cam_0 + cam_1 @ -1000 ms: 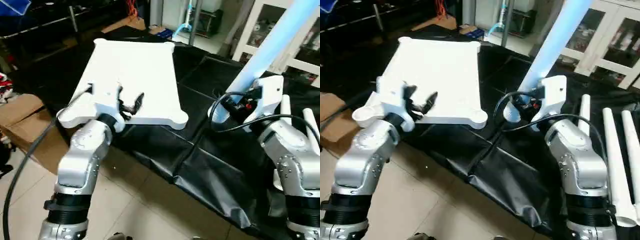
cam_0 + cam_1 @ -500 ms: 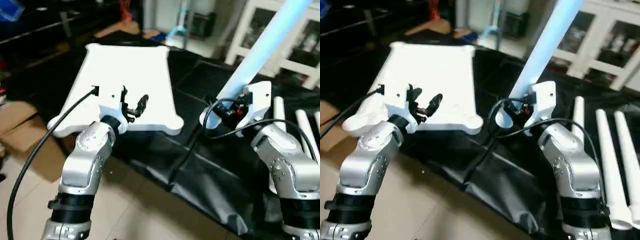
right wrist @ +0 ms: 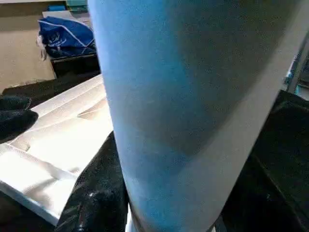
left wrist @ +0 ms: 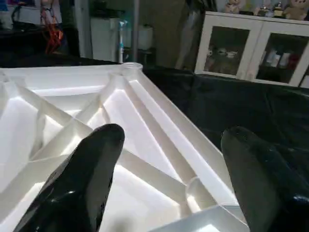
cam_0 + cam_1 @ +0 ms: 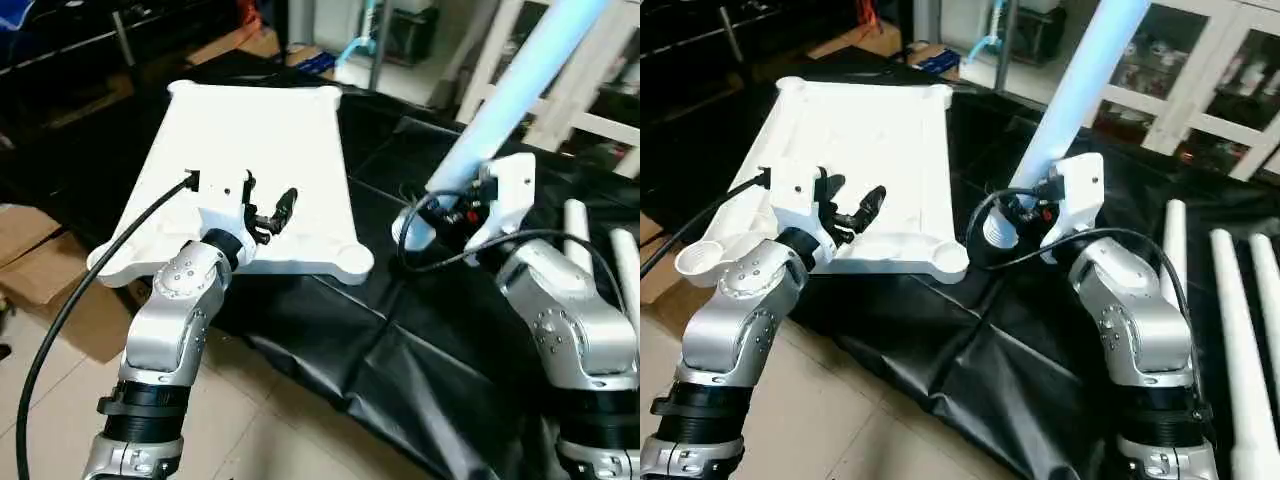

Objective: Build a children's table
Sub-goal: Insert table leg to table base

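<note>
Lying upside down on the black-covered table (image 5: 420,360), the white top (image 5: 270,130) shows its ribbed underside, with round sockets at the corners; the near-left socket (image 5: 698,260) juts past the table's edge and the near-right socket (image 5: 948,262) sits at the top's near-right corner. The top takes up the left and far part of the table.

Just above its near edge hangs the left hand (image 5: 848,205), its 2 black fingers (image 4: 87,179) spread apart with nothing between them, over the ribs of the top.

To the right of the top, the right hand (image 5: 1025,215) is clamped around a long white leg (image 5: 510,95), pinching it near its lower end. The leg leans up and away to the far right, its open lower end (image 5: 998,232) held in the air just right of the near-right socket and apart from it. In the right wrist view the leg stands between the dark fingers (image 3: 99,193).

3 more legs (image 5: 1240,340) lie side by side on the table's right part, running near to far.

Beyond the table on the far right stands a white cabinet (image 5: 1200,80) with glass doors. A cardboard box (image 5: 40,270) sits on the tiled floor (image 5: 240,420) at the left.
</note>
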Controlling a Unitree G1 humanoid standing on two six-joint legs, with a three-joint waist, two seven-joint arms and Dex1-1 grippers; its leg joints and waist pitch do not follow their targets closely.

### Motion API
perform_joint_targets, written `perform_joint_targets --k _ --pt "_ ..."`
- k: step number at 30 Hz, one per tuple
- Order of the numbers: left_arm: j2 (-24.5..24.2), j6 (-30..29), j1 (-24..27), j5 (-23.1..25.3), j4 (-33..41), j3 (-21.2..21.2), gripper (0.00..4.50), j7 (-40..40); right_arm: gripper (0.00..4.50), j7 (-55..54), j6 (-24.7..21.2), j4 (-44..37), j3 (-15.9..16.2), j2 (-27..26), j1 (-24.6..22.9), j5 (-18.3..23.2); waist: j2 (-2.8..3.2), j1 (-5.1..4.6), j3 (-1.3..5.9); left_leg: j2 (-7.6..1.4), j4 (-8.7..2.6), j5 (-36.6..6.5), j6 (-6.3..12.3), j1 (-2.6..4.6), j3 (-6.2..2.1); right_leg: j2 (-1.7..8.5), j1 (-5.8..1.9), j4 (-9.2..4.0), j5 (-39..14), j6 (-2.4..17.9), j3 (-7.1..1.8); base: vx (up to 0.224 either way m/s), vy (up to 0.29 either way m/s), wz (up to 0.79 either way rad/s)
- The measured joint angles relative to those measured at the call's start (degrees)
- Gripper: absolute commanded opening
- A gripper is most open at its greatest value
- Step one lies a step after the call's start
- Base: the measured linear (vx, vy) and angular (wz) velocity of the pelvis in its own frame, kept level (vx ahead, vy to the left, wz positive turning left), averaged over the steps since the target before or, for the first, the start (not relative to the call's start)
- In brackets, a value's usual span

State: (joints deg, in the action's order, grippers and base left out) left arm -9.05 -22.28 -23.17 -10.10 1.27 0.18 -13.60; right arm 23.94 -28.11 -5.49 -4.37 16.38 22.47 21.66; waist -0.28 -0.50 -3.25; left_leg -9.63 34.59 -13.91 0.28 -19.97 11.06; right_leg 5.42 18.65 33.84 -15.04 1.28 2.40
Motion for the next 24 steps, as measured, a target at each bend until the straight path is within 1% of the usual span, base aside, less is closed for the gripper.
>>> perform_joint_targets --k 2,4,6,8,10,11,15,21,24 --pt "-0.06 0.05 -0.01 0.0 -0.03 0.0 3.64 -0.1 1.89 0.0 0.0 0.0 0.0 0.0 -0.01 -0.01 0.0 0.17 0.0 0.18 0.26 -0.31 0.38 -0.02 -0.16 0.09 -0.08 0.29 -0.36 -0.32 -0.12 0.0 0.0 0.0" --pt "-0.2 0.18 -0.04 0.0 -0.2 0.0 3.64 -0.19 1.89 0.0 0.0 0.0 0.01 -0.02 -0.03 -0.01 0.01 0.42 0.0 0.2 0.38 -0.43 0.53 0.04 -0.56 0.03 -0.38 0.26 -0.55 -0.53 0.0 0.0 0.0 0.0" --pt "-0.53 0.2 -0.06 -0.01 -0.59 0.04 3.64 -0.35 1.89 -0.01 0.02 0.0 0.05 -0.17 -0.03 -0.02 0.01 0.59 0.0 0.21 0.36 -0.46 0.5 0.41 -0.83 0.0 -0.73 0.43 -0.85 -0.43 0.12 0.0 0.0 0.0" --pt "-0.92 0.36 -0.05 -0.03 -0.59 0.04 3.64 -0.78 1.89 -0.08 0.12 -0.03 0.4 -0.5 -0.17 -0.05 0.0 0.76 0.01 0.21 0.37 -0.47 0.52 0.59 -0.96 0.01 -1.04 0.58 -1.04 -0.43 0.1 0.0 0.0 0.0" --pt "-0.98 0.74 0.01 -0.1 -0.59 0.02 3.64 -1.26 1.89 -0.53 0.17 -0.09 0.61 -1.05 -1.47 -0.28 0.0 0.94 0.01 0.11 0.37 -0.48 0.52 0.81 -1.19 -0.14 -1.69 0.27 -1.16 -0.62 0.14 0.0 0.0 0.0" --pt "-1.02 0.87 0.04 -0.12 -0.58 0.06 3.64 -1.27 1.89 -0.79 0.17 -0.11 0.85 -1.19 -2.04 -0.41 0.0 0.99 0.01 0.07 0.35 -0.49 0.49 0.91 -1.24 -0.16 -1.8 0.26 -1.19 -0.62 0.17 0.0 0.0 0.0" --pt "-0.35 0.92 0.64 -0.29 -0.54 0.68 3.64 -0.96 1.89 -1.24 0.17 -0.11 1.46 -1.73 -3.01 -1.11 0.05 0.89 0.04 0.12 0.37 -0.48 0.46 0.86 -1.44 -0.14 -1.82 0.2 -1.2 -0.66 0.18 0.0 0.0 0.0" --pt "0.37 1.17 2.29 -0.95 -0.49 1.25 3.64 -0.57 1.89 -2.21 0.83 -0.62 2.67 -3.22 -4.37 -1.56 0.03 0.76 0.13 0.37 0.37 -0.57 0.32 0.85 -1.46 -0.11 -1.86 0.16 -1.25 -0.75 0.17 0.0 0.0 0.0" --pt "0.52 1.13 2.68 -1.43 -0.28 1.23 3.64 -0.61 1.89 -2.26 0.82 -1.32 3.17 -3.29 -5.15 -1.68 -0.03 1.05 0.17 0.52 0.4 -0.58 0.3 0.78 -1.6 -0.06 -1.91 0.17 -1.33 -0.88 0.14 0.0 0.0 0.0"
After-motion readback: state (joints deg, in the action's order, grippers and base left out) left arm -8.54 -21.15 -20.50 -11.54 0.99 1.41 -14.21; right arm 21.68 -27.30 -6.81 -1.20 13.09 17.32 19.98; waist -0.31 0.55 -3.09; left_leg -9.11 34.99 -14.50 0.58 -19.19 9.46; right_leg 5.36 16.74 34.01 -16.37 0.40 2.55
